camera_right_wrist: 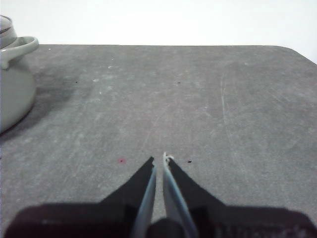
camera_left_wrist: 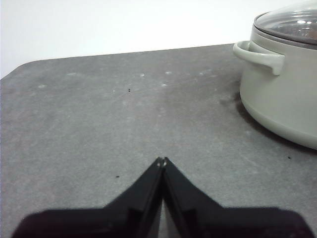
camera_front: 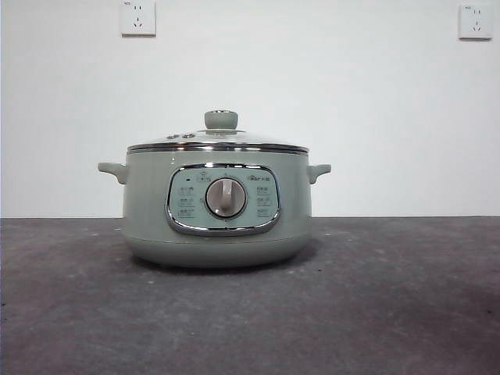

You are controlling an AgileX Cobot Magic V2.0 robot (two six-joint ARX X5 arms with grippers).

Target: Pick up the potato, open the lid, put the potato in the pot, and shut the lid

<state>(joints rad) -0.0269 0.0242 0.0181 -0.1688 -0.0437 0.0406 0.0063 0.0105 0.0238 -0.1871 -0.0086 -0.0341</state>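
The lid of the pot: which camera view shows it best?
The front view shows the lid best: its whole chrome rim, the knob and the vents, seated on the pot. The left wrist view catches only part of the glass dome at the picture's edge. The right wrist view shows just a sliver.

lid point(camera_front: 219, 139) on pot point(camera_front: 217, 207), pot on table point(camera_front: 391, 312)

The pot's point(camera_front: 219, 207) front panel point(camera_front: 223, 199) carries small printed marks around its dial point(camera_front: 226, 197), all too small and blurred to read.
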